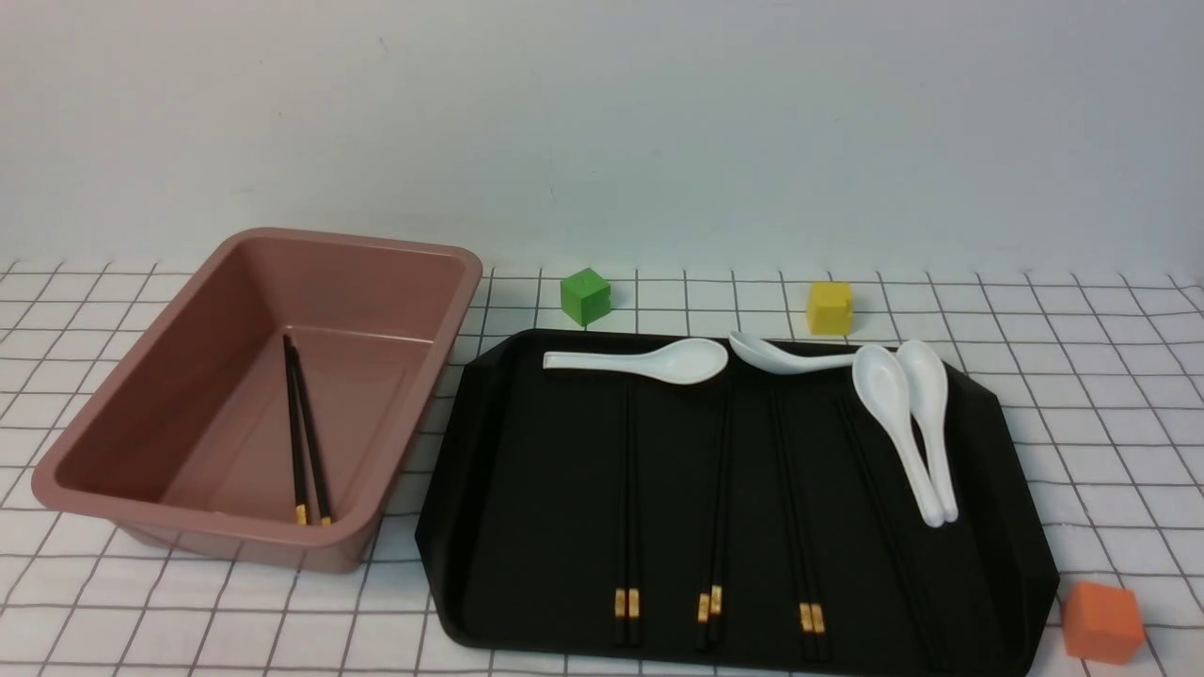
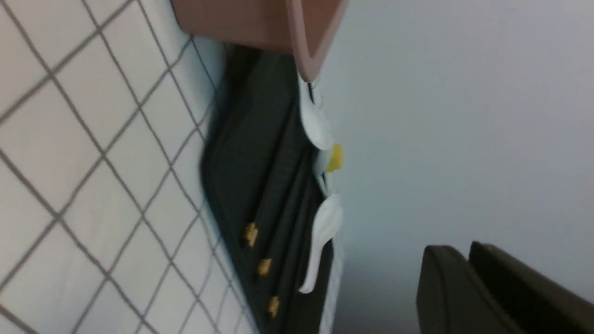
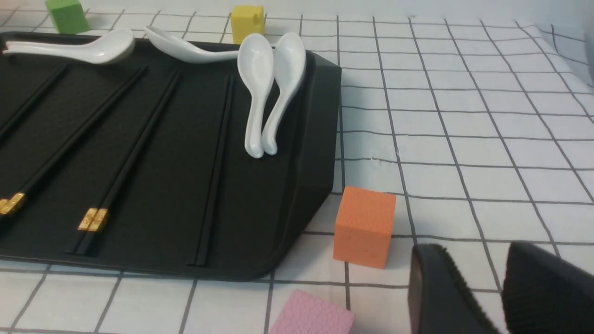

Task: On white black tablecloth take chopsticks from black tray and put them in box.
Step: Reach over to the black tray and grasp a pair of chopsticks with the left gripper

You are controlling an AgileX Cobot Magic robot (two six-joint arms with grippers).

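I count one chopstick pair [image 1: 306, 442] in the box [image 1: 141, 423], with four pairs [image 1: 715, 508] left on the tray [image 1: 527, 527]. The right claw [image 3: 482, 253] is slightly spread and empty; the left claw [image 2: 459, 250] is nearly closed and empty too.

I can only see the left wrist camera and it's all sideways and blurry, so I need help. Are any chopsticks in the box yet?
Observer: Yes. One pair of chopsticks lies inside the box.
Operator: How many pairs are on the tray? I only see three gold bits.
Observer: Four pairs lie on the black tray. The rightmost pair shows no gold band.
Operator: Is there anything beside the tray that I might bump?
Observer: An orange cube sits on the tablecloth, just off the tray's near right corner.
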